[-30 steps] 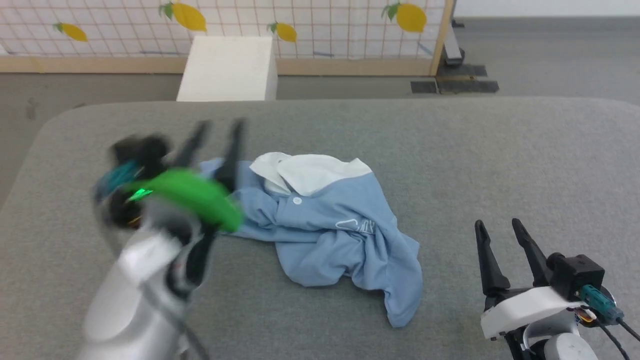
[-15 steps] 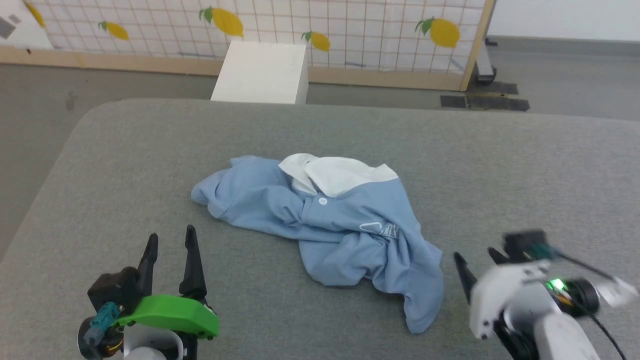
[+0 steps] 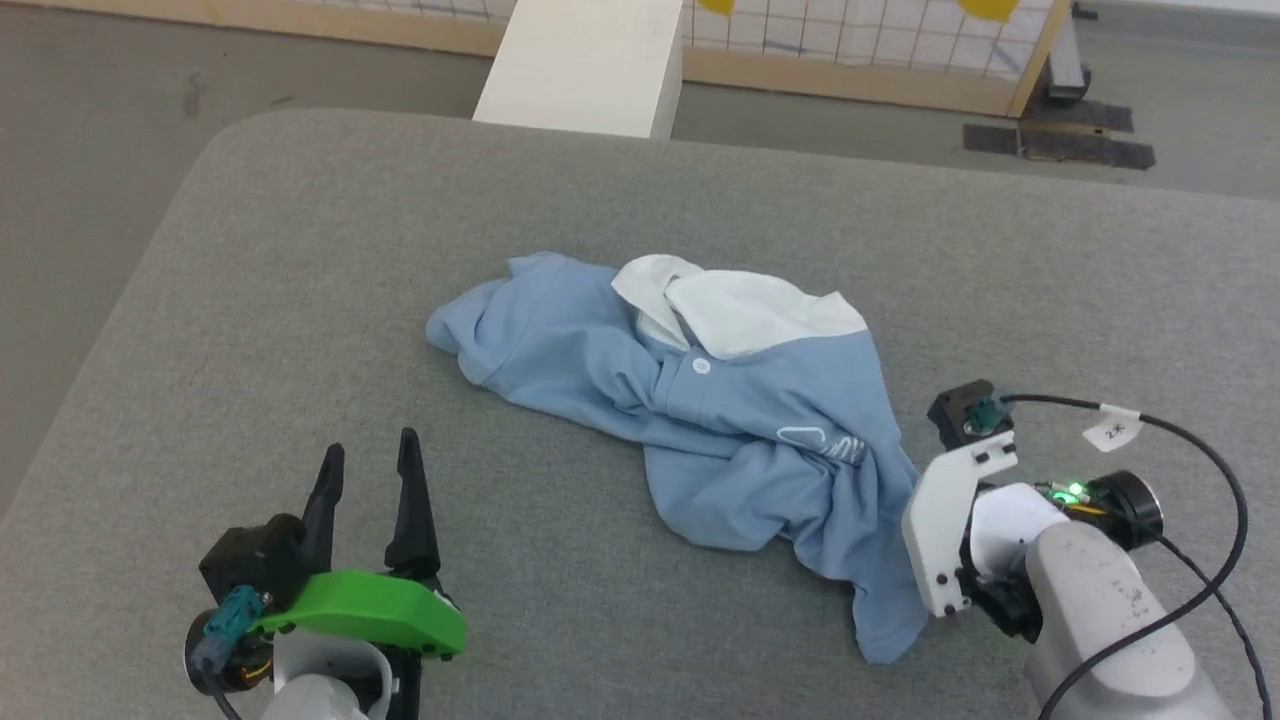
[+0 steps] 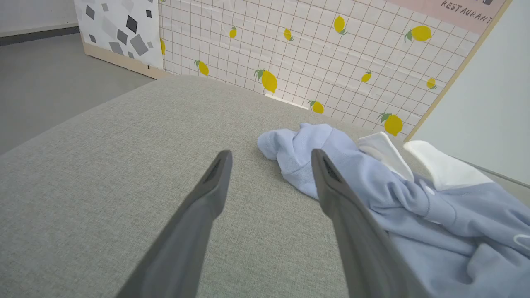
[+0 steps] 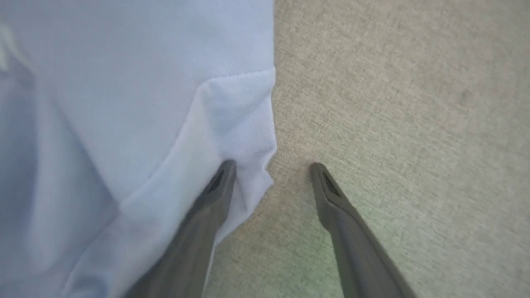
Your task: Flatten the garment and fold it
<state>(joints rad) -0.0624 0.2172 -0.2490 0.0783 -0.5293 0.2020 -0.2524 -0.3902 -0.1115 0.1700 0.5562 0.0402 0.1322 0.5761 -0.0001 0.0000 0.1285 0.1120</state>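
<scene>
The garment [image 3: 720, 430] lies crumpled in the middle of the grey padded surface [image 3: 300, 250]. It is light blue, and its white collar part [image 3: 745, 310] is turned toward the far side. My left gripper [image 3: 367, 452] is open at the lower left, well short of the cloth; in the left wrist view the gripper [image 4: 270, 154] has a sleeve end [image 4: 290, 153] just beyond its right finger. My right wrist [image 3: 950, 520] hangs over the garment's lower right hem. The right gripper [image 5: 273, 167] is open and points down, one finger over the hem corner [image 5: 244, 120], the other over bare surface.
A white box [image 3: 585, 65] stands on the floor just past the surface's far edge. Behind it runs a wood-framed grid panel [image 3: 880, 55]. Dark patches [image 3: 1060, 145] mark the floor at the far right. The surface's left edge curves away at a rounded corner [image 3: 215, 150].
The head camera has tilted down. My left gripper drew back from the garment's left side to the lower left. My right arm moved in to the hem and turned its fingers downward.
</scene>
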